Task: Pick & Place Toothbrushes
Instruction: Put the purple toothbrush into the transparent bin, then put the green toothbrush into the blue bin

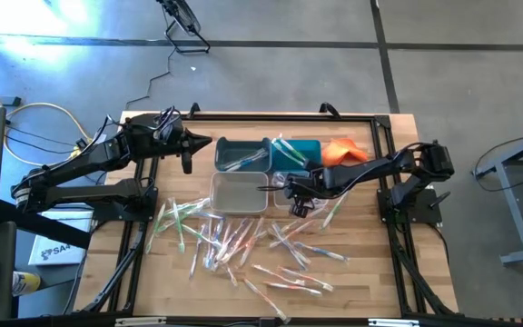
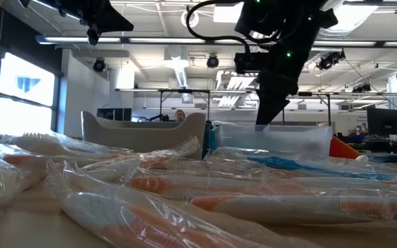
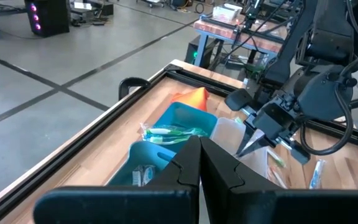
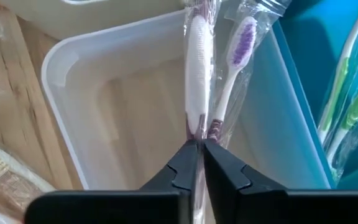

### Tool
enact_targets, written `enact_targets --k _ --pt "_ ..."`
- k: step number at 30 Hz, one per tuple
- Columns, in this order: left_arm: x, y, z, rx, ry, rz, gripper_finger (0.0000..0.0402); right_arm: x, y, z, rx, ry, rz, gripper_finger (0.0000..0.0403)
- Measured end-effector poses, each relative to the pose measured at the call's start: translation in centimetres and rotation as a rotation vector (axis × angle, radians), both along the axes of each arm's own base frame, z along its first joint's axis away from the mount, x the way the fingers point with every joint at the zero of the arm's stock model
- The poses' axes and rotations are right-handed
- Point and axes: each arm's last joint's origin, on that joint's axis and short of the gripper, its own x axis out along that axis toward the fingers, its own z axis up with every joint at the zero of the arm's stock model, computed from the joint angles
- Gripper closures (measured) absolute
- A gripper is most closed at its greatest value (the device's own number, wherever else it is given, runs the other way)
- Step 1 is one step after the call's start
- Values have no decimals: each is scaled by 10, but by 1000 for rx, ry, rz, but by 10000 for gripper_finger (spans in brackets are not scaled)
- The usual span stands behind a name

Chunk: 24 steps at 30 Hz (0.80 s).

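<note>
Purple-handled toothbrush [image 4: 197, 81] is hanging over the clear bin [image 4: 73, 68], pinched by the right gripper [image 4: 197, 146]. Left gripper [image 3: 199, 144] is hovering off to the left of the bins, fingers pressed together.

The tabletop [image 1: 152, 272] is pale wood with a visible plank grain and a matt face, framed along its edges by dark, smooth metal rails [image 1: 280, 117]. The toothbrushes [image 1: 243, 241] lie in clear, crinkled, glossy plastic wrappers, and the one pinched in the right gripper [image 4: 199, 144] has a smooth whitish plastic handle inside its shiny wrapper [image 4: 197, 68]. The bins look like moulded plastic, the clear bin [image 4: 73, 74] frosted and satin, the teal bin [image 4: 303, 81] smooth with a soft sheen, while the orange cloth [image 1: 343, 151] near the far edge looks soft and matt.
</note>
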Motion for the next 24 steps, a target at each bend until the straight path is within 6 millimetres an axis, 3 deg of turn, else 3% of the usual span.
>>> enact_targets --k 6,11,24 --pt "0 0 0 0 0 0 402 0 0 0 1 2 7 328" --pt "0 0 0 0 0 -1 402 1 0 5 -3 1 49 313" --pt "0 0 0 0 0 -2 402 -3 -3 86 -60 -241 76 336"
